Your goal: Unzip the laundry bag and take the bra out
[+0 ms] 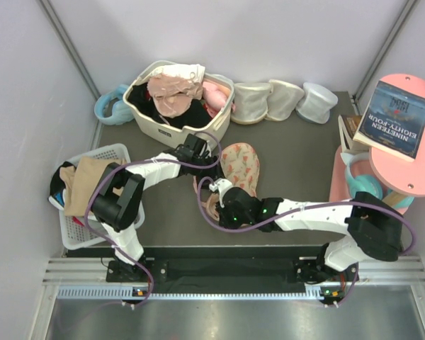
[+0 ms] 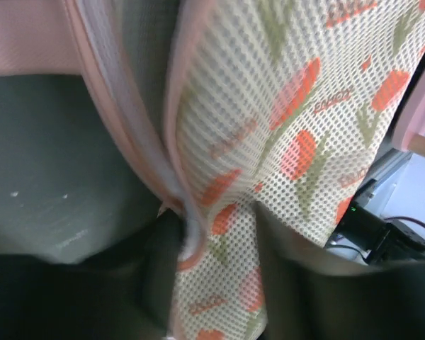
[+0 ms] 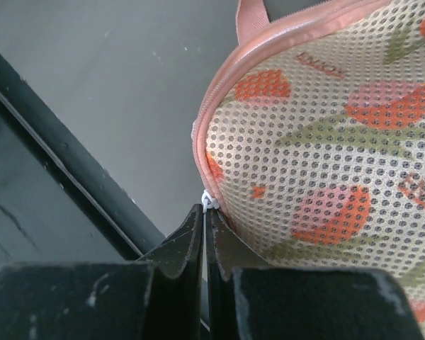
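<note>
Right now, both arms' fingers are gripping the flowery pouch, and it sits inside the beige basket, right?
No: only the right fingers grip the laundry bag, and it is on the dark table, in front of the beige basket, not inside it. The top external view shows this.

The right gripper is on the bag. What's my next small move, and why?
Probably draw the right gripper slowly along the pink rim. Its fingers are shut on what looks like the zip pull at the edge of the laundry bag, the left gripper is opening at the mesh, and the zip looks closed.
</note>
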### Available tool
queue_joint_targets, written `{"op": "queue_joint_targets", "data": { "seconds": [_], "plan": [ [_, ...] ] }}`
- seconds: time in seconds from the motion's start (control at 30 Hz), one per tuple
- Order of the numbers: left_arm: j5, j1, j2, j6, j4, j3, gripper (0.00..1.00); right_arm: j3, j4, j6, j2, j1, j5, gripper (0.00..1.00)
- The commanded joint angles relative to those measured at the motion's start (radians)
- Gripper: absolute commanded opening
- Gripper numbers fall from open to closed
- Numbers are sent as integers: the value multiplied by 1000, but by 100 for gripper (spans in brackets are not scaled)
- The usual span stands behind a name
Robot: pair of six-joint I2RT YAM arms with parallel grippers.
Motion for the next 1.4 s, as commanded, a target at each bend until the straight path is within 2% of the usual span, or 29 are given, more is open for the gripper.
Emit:
{"op": "queue_joint_targets", "data": {
  "seconds": [0.0, 0.1, 0.37, 0.57, 0.63, 0.87, 0.97, 1.0, 1.07, 1.1, 1.17, 1.23, 1.37],
  "plan": [
    [-76, 9, -48, 65, -59, 70, 64, 89, 84, 28, 73, 11, -4, 0],
    [-153, 23, -112, 88, -136, 36, 72, 125, 74, 28, 112, 11, -2, 0],
    [-296, 47, -316, 76, -251, -142, 78, 140, 71, 36, 115, 5, 27, 0],
    [-181, 46, -439, -56, -114, -298, 78, 148, 80, 30, 122, -1, 4, 0],
    [-153, 46, -458, -86, -92, -329, 78, 149, 85, 31, 124, -4, -4, 0],
    [-44, 46, -470, -255, 140, -460, 75, 151, 108, 31, 129, -15, -25, 0],
    [-24, 44, -453, -281, 201, -478, 57, 149, 105, 33, 129, -18, -28, 0],
    [-24, 44, -450, -286, 209, -481, 44, 145, 105, 34, 127, -20, -30, 0],
    [-26, 46, -441, -294, 227, -483, 33, 140, 104, 42, 124, -26, -30, 0],
    [-32, 46, -436, -294, 229, -480, 20, 132, 104, 45, 122, -27, -33, 0],
    [-37, 50, -426, -284, 218, -466, 9, 123, 104, 50, 113, -38, -33, 0],
    [-38, 66, -416, -275, 200, -449, 0, 109, 100, 56, 106, -41, -36, 0],
    [-21, 136, -426, -254, 186, -449, 0, 70, 91, 65, 78, -46, -33, 0]
  ]
}}
